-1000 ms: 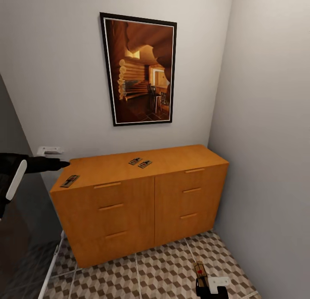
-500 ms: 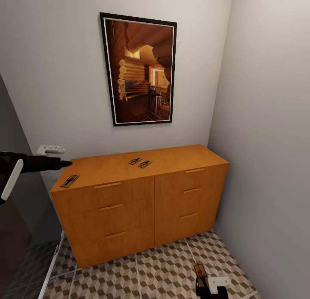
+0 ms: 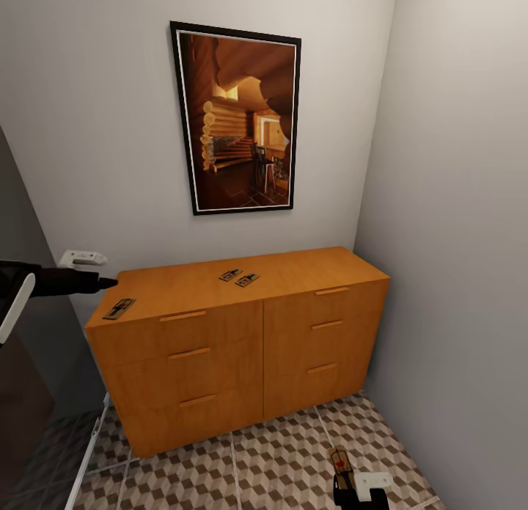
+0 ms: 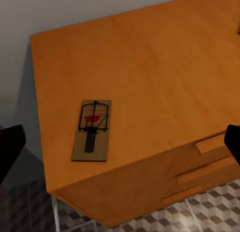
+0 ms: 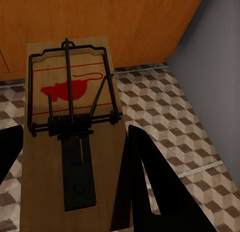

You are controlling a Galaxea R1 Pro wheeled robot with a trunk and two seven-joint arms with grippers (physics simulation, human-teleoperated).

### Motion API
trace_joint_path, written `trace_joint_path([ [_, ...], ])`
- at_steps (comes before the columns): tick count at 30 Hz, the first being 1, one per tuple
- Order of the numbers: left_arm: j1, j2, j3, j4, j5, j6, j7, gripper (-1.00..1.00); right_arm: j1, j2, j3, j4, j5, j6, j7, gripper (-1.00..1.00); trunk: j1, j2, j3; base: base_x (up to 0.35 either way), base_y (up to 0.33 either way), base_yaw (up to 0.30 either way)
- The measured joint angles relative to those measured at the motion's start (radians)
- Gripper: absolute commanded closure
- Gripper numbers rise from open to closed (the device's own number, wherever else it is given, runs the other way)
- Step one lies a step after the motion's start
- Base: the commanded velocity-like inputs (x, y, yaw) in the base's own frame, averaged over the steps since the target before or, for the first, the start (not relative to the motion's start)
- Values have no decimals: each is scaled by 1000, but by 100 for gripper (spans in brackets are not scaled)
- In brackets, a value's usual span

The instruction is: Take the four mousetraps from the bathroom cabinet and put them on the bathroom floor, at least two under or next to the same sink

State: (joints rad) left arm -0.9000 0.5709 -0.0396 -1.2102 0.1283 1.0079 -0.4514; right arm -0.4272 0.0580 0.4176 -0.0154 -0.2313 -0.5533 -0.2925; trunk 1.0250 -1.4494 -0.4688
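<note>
A flat wooden mousetrap (image 5: pixel 70 142) with dark wire is sitting clamped in the right gripper (image 5: pixel 70 157) above the cube-patterned tiles (image 3: pixel 279 466). Three others (image 3: pixel 119 308) are lying on the smooth orange cabinet (image 3: pixel 293 334) (left gripper (image 4: pixel 120 142) is hovering spread wide).

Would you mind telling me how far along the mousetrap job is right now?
None looks placed yet. The right hand is shut on one trap, held low over the tiled floor. Three traps remain on the cabinet: one by its left corner, beneath the open left hand, and two mid-top. The sink step remains.
</note>
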Motion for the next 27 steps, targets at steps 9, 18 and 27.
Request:
trace_joint_path([
  [9, -1, 2, -3, 3, 1, 0, -1, -100, 0, 0, 0, 1, 0, 0, -2, 100, 0, 0, 0, 0, 0, 0],
  [18, -1, 2, -3, 63, -1, -4, -2, -100, 0, -1, 0, 1, 0, 0, -3, 100, 0, 0, 0, 0, 0, 0],
  [27, -1, 3, -2, 135, 0, -7, -4, -100, 0, -2, 0, 1, 0, 0, -3, 100, 0, 0, 0, 0, 0, 0],
])
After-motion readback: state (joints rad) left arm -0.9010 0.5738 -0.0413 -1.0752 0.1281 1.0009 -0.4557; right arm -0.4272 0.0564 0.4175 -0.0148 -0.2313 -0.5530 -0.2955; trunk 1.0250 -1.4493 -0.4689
